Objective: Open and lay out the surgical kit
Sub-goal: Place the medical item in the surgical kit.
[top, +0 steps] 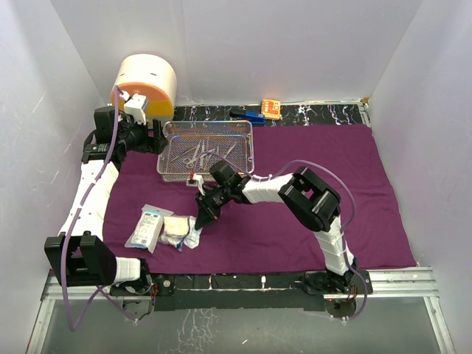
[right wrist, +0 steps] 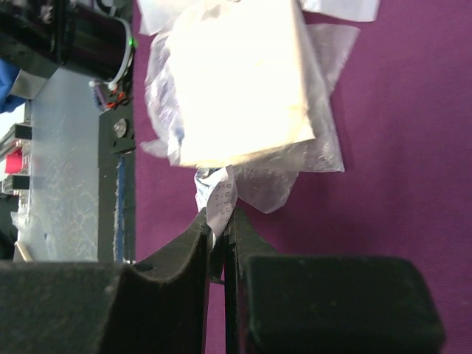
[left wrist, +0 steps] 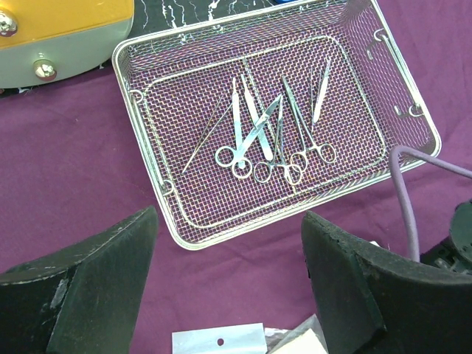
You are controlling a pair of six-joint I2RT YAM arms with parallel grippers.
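— Across the table, how is the kit seen to be laid out?
— A purple cloth point(top: 310, 221) is spread flat over most of the surface. Toward its far left a rectangular wire-mesh tray point(top: 209, 123) is set, and slim steel instruments point(left wrist: 265, 136) with ring handles are laid side by side in its middle. Near the front left, a square pad of white gauze point(right wrist: 240, 81) in crinkled clear wrapping is placed beside a flat white packet point(top: 147, 227) with blue print.
— Where is the gauze found relative to the right gripper point(right wrist: 221, 228)?
— It is seen just beyond the fingertips. A thin tab of its wrapper point(right wrist: 220, 198) is pinched between the two pads, which are pressed together on it.
— And the left gripper point(left wrist: 228, 214)?
— It is held above the cloth at the tray's left side, near the round drum point(top: 147, 77). Its fingers are spread wide with nothing gripped, and the tray is seen beyond the gap.
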